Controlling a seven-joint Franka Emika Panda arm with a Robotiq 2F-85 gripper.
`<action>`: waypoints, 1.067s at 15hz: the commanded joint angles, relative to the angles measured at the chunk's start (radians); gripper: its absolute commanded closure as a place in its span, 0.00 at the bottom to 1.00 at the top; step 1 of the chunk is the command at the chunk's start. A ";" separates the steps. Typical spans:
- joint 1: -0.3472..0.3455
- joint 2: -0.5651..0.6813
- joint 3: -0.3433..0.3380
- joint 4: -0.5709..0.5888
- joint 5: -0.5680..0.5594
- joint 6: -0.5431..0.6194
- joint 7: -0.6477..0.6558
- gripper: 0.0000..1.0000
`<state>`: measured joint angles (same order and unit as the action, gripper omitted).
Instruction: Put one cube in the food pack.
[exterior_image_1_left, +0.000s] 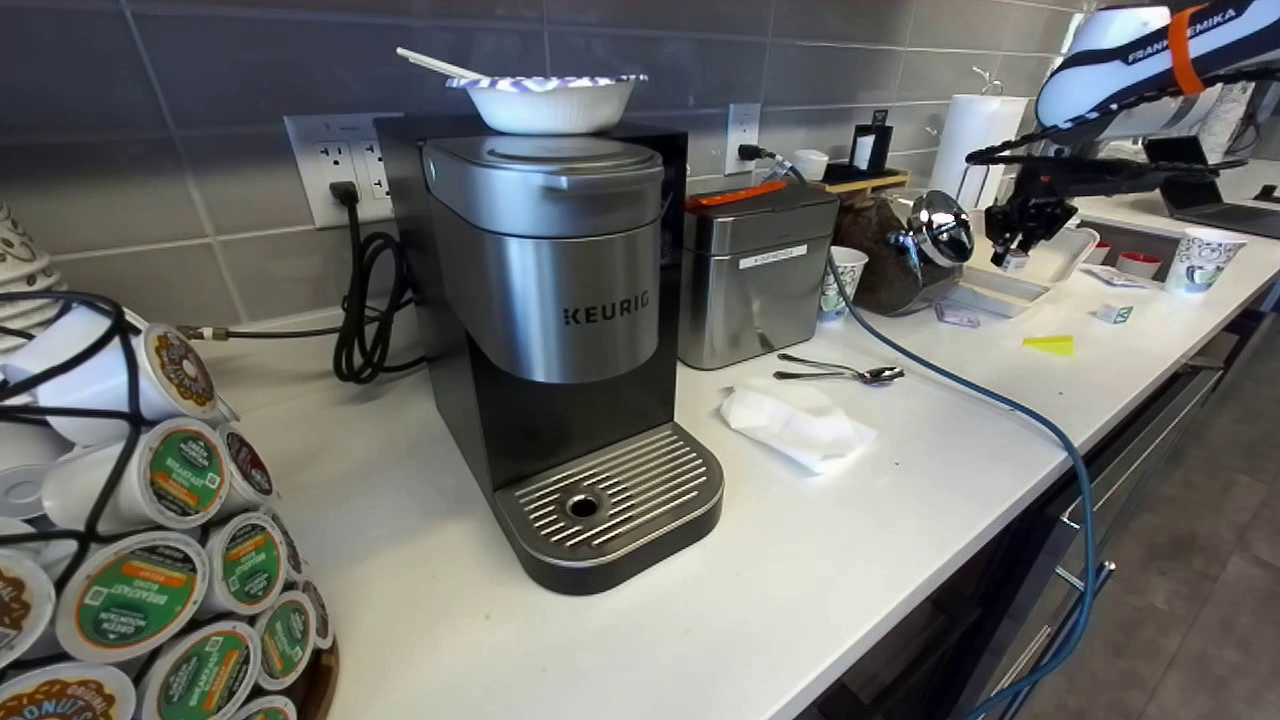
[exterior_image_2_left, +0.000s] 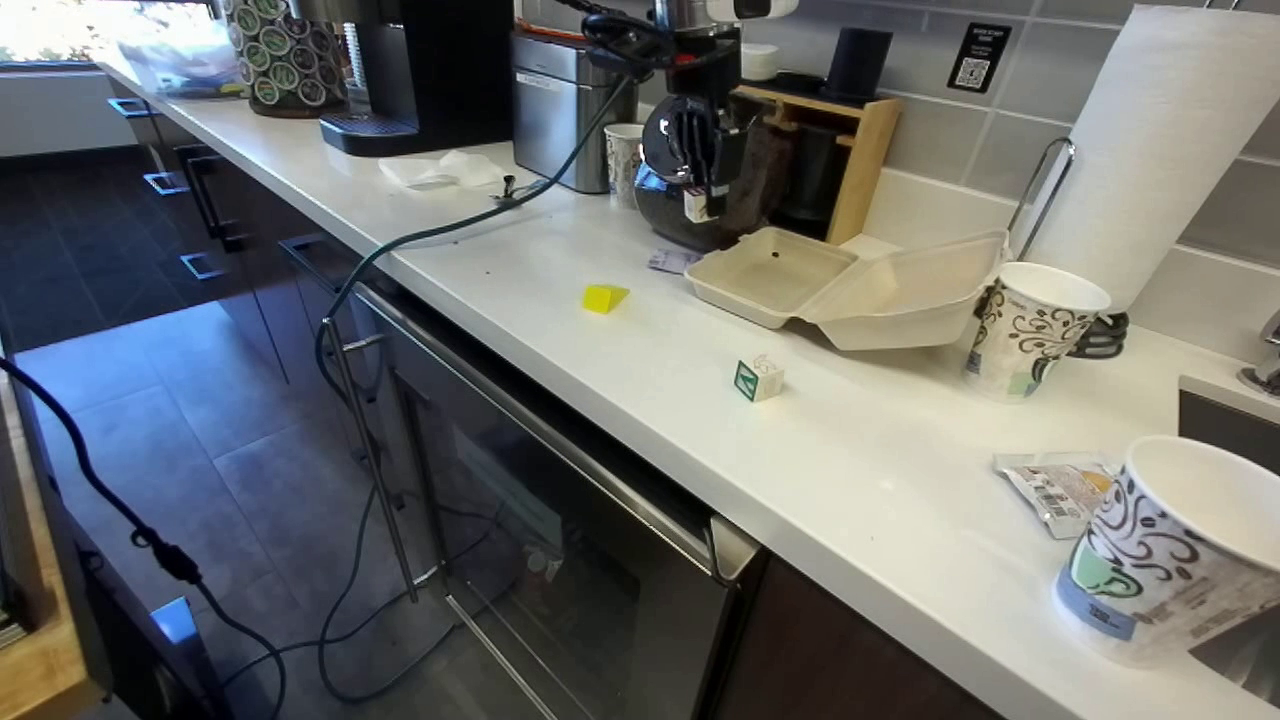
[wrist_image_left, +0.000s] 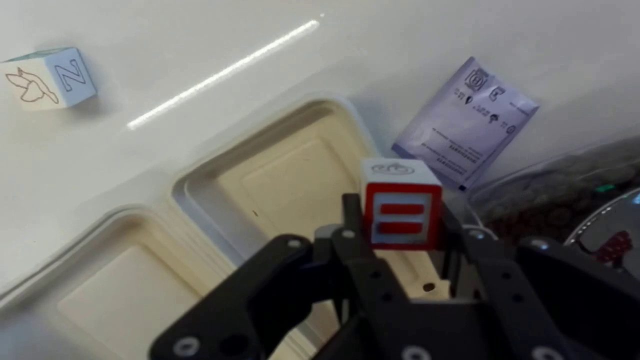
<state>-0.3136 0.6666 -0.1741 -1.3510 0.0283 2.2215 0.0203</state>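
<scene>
My gripper (wrist_image_left: 401, 225) is shut on a white cube with a red-framed face (wrist_image_left: 403, 192), held in the air between the fingertips. The gripper (exterior_image_2_left: 706, 185) and held cube (exterior_image_2_left: 697, 206) also show in an exterior view, in front of the glass jar. The food pack (exterior_image_2_left: 770, 272) lies open on the counter, pale, with two shallow halves; it also shows in the wrist view (wrist_image_left: 285, 185). In the wrist view the held cube overlaps the right edge of one half. A second lettered cube (exterior_image_2_left: 760, 379) rests on the counter in front of the pack, also in the wrist view (wrist_image_left: 52, 82).
A glass jar with a shiny lid (exterior_image_1_left: 885, 255) stands beside the pack. A small packet (wrist_image_left: 467, 122) lies between them. A yellow block (exterior_image_2_left: 604, 298), paper cups (exterior_image_2_left: 1035, 335), a paper towel roll (exterior_image_2_left: 1150, 150) and a blue cable (exterior_image_1_left: 960, 375) are on the counter.
</scene>
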 joint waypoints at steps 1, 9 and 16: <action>0.001 0.104 -0.024 0.124 0.002 0.001 0.088 0.92; -0.013 0.222 -0.080 0.303 -0.002 -0.015 0.271 0.42; -0.016 0.090 -0.116 0.195 -0.012 -0.124 0.235 0.01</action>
<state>-0.3232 0.8450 -0.2840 -1.0816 0.0243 2.1836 0.2969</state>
